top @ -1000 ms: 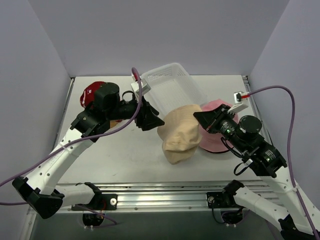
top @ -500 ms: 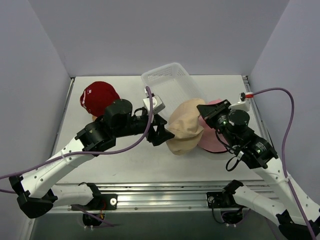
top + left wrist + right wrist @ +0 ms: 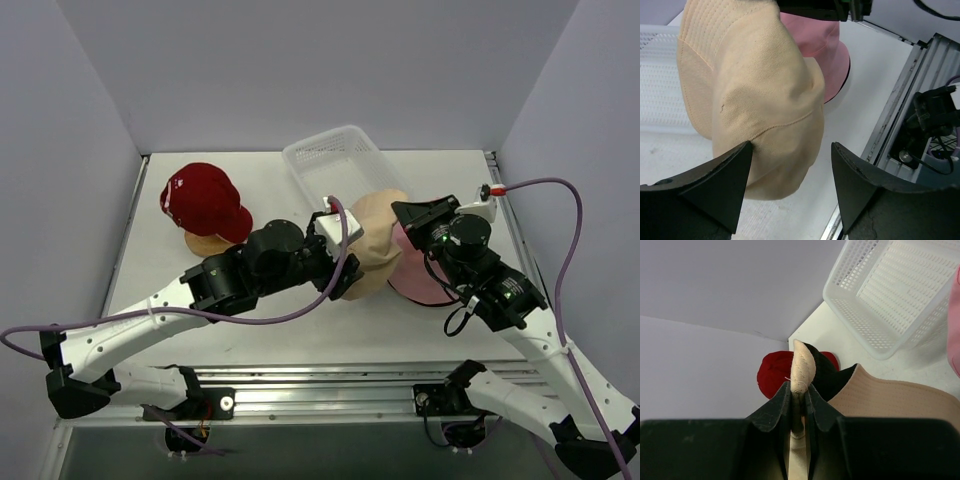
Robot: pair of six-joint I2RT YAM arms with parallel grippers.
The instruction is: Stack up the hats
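Observation:
My right gripper (image 3: 799, 390) is shut on the brim of the tan bucket hat (image 3: 375, 245) and holds it up, draped partly over a pink hat (image 3: 422, 278) on the table at the right. In the left wrist view the tan hat (image 3: 750, 100) hangs in front of the pink hat (image 3: 815, 40), which has a dark edge under its rim. My left gripper (image 3: 790, 175) is open, and the tan hat's lower fold sits between its fingers, against the left one. The red cap (image 3: 200, 200) with white marks rests on the stand at the far left. No black hat is clearly in view.
A white mesh basket (image 3: 335, 165) stands at the back centre, just behind the tan hat. The wooden stand (image 3: 208, 243) shows under the red cap. A metal rail (image 3: 330, 385) runs along the near table edge. Grey walls close in the sides and back.
My left arm has swung right from the basket to the tan hat's near side. My right gripper has pulled the tan hat slightly back.

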